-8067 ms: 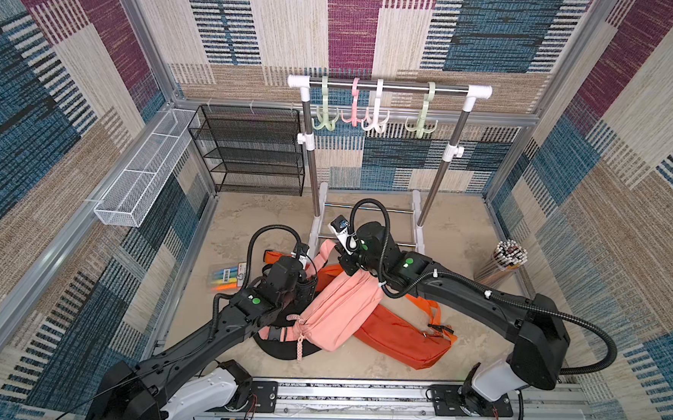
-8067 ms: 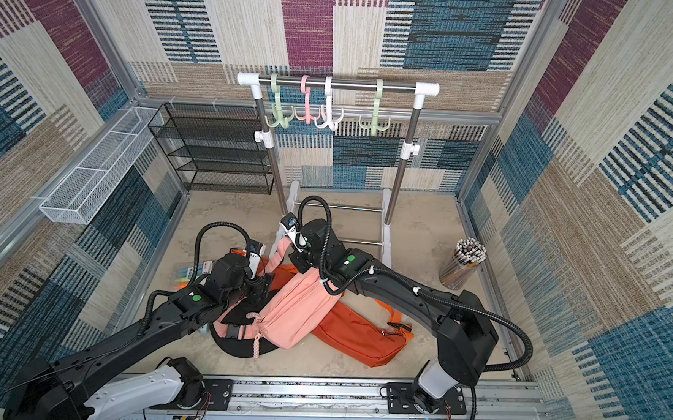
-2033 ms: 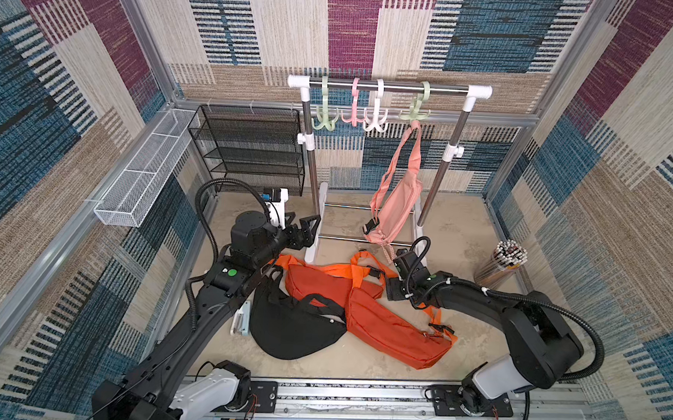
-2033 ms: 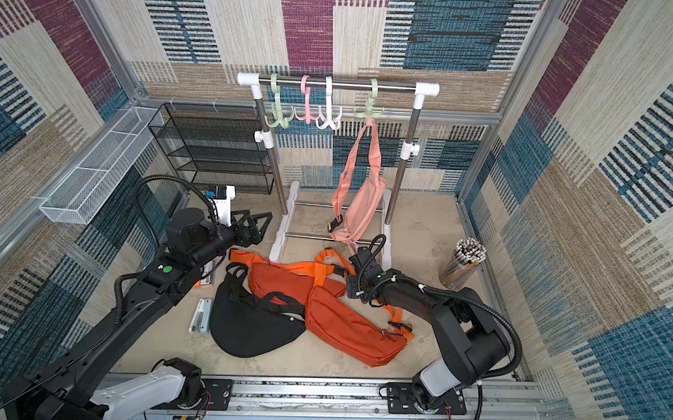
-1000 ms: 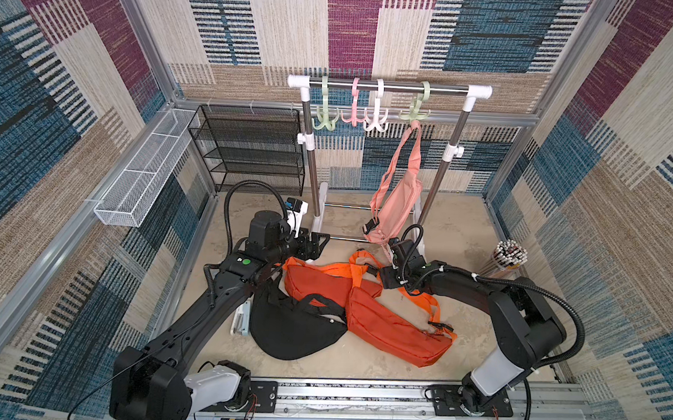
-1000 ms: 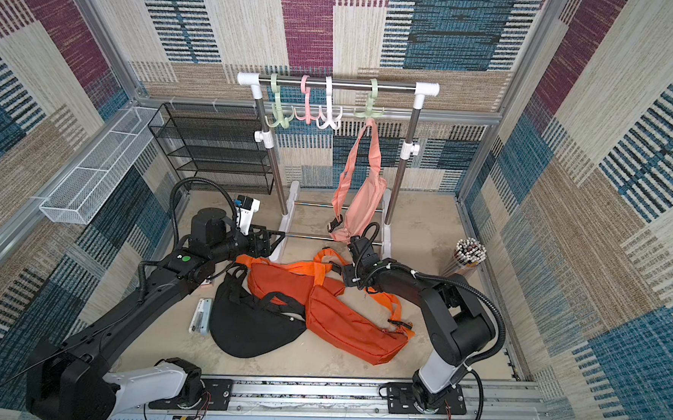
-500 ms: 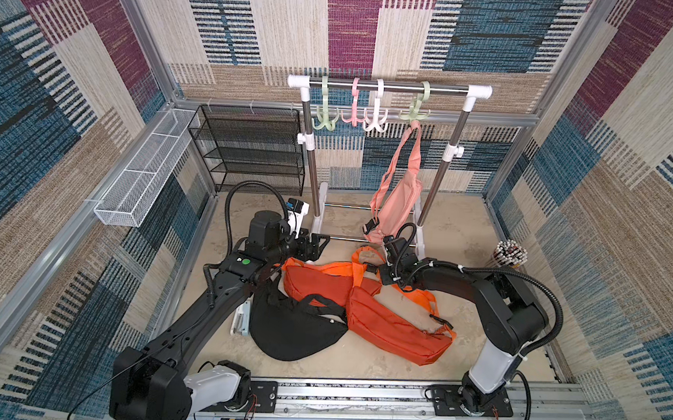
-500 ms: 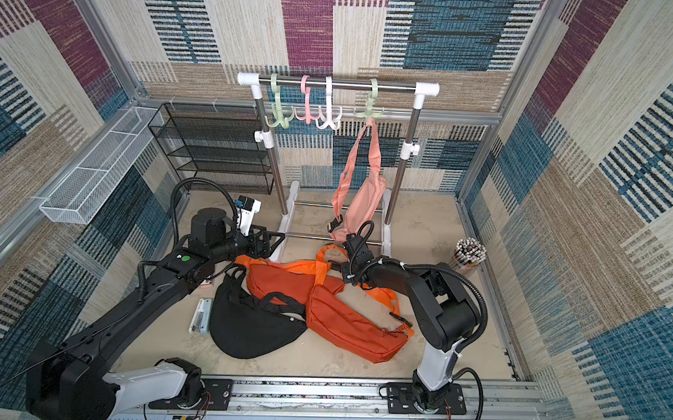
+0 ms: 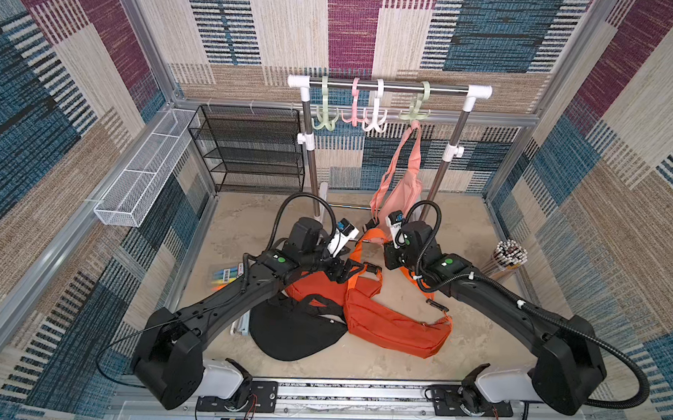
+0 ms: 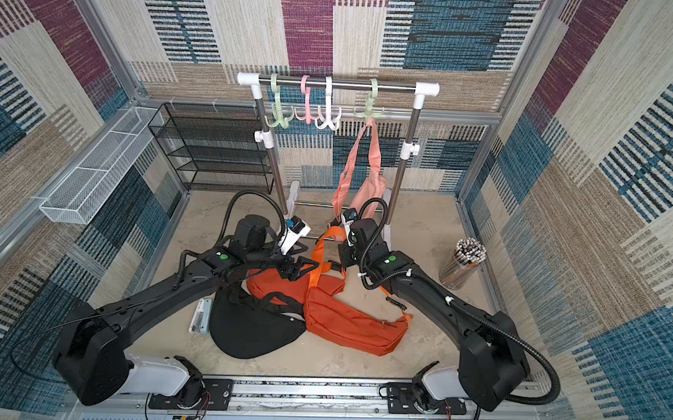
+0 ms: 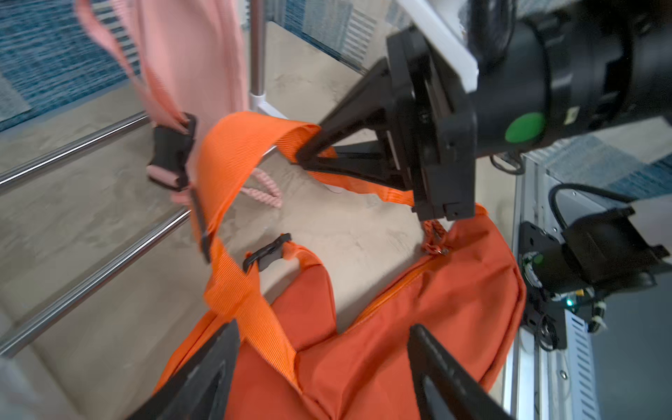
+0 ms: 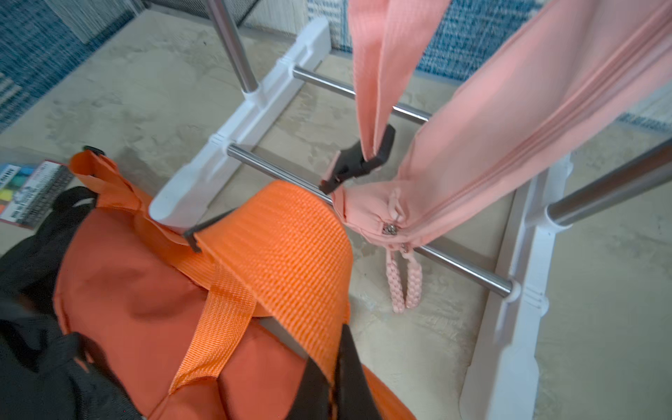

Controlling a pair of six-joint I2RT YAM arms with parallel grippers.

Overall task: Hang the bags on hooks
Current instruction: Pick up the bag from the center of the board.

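Strap pinched, bag body on the floor

Right gripper [image 11: 304, 159] has its fingers pressed together on the orange strap [image 12: 283, 251], holding the top of the loop up off the floor. From the pinch the webbing falls away on both sides of the fingertips towards the orange bag [image 9: 392, 324]. The bag's body lies flat on the floor, below the fingers and back towards the arm's base.

Just beyond the right fingertips hangs the pink bag [image 9: 401, 190]. Its black buckle [image 12: 358, 163] is close to the raised loop but apart from it. The pink bag's own strap is over the green hook [image 9: 413, 114] on the rail [image 9: 388, 88], high above the fingers. A white hook [image 9: 376, 122] hangs next along the rail.

Left gripper [image 11: 323, 329] faces the right one, its fingers [image 11: 211, 367] spread wide and holding nothing. One run of the orange strap comes down between them, nearer one finger than the other; whether it touches that finger I cannot tell. Orange fabric lies under the spread fingers, where a second orange bag [image 9: 307, 290] sits beside the first. A black bag [image 9: 292, 335] lies on the floor behind the left fingers, towards that arm's base.
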